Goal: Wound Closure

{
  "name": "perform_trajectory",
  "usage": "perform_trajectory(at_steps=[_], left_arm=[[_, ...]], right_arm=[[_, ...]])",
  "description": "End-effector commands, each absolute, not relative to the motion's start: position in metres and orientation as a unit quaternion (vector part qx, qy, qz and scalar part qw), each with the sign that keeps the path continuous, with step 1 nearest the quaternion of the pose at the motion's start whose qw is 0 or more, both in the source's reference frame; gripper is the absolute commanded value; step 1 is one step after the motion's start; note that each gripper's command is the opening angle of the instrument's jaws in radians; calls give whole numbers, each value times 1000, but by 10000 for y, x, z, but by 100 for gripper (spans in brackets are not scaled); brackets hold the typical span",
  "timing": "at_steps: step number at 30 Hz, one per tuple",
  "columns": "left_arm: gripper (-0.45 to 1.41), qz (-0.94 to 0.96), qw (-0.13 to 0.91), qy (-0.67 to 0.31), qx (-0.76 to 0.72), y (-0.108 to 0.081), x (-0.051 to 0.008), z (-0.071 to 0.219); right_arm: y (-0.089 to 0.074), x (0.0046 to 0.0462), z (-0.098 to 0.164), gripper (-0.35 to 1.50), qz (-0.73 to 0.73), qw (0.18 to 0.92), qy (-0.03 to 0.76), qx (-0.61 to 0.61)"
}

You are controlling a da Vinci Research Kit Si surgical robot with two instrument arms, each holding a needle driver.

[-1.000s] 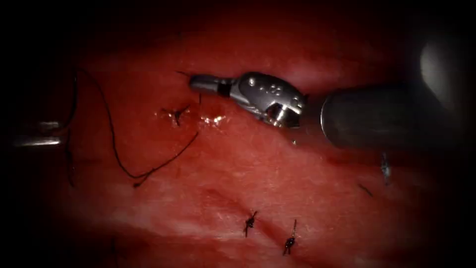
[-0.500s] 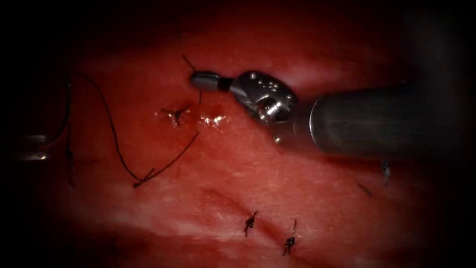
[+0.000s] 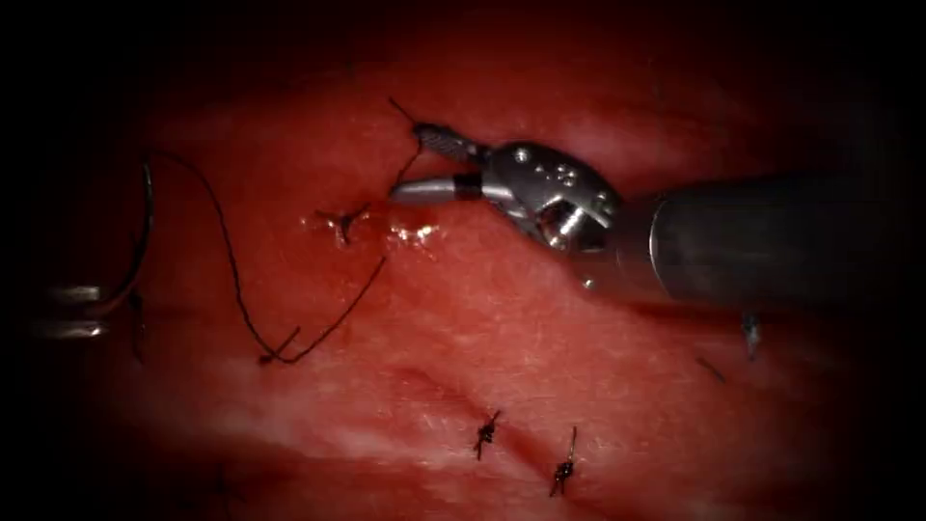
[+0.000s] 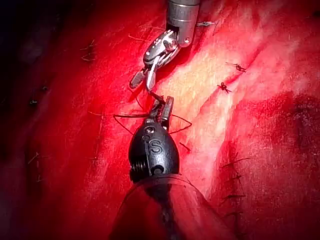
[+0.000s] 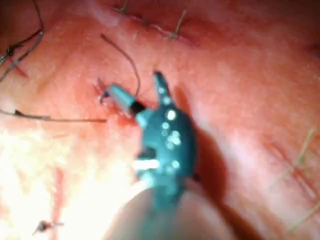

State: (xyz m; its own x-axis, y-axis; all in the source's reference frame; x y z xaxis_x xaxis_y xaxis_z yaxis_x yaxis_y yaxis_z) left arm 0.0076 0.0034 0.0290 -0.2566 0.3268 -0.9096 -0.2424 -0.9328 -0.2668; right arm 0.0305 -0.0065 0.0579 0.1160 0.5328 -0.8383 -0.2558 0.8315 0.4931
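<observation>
Well, the right tool (image 3: 409, 162) had its two jaws wide apart, and it was holding nothing. A short end of thread (image 3: 400, 108) ran up between those jaws. It came from near a little knot (image 3: 341, 224) on the tissue (image 3: 502, 318). One jaw lay just above the tissue and the other pointed up and away.

Far out on the left side, well apart from the stitched cut, the left tool (image 3: 72, 309) was waiting. It looked to me like its jaws were closed on the needle (image 3: 146, 207), down near one end of its curve. The needle stood up off the tissue and was not stuck in it. A long thread (image 3: 227, 270) looped from there across the tissue and back toward the knot.

What could go wrong? I thought the open jaws were very close to the knot. If they closed too low on the short end, they could nip the knot or pinch the tissue under it. The long thread lay loose too, so a tug from the left tool might drag it tight and pull on the knot. The needle's sharp tip could also scratch the tissue if that tool dipped.

There was one bit of writing. In the left wrist view, the left tool had a big letter S (image 4: 156, 146) stamped on its dark body. I could read nothing else.
</observation>
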Motion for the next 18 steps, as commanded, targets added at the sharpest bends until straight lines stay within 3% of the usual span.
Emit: perform_trajectory(at_steps=[1,9,18], left_arm=[[-45,791,178,-37,-584,33,72,298],[-45,793,167,-34,-585,23,70,315],[-45,793,163,-36,-585,21,67,320]], right_arm=[[-80,296,574,133,265,738,609,121],[-77,264,528,148,263,737,613,108],[-108,299,535,145,233,769,582,122]])
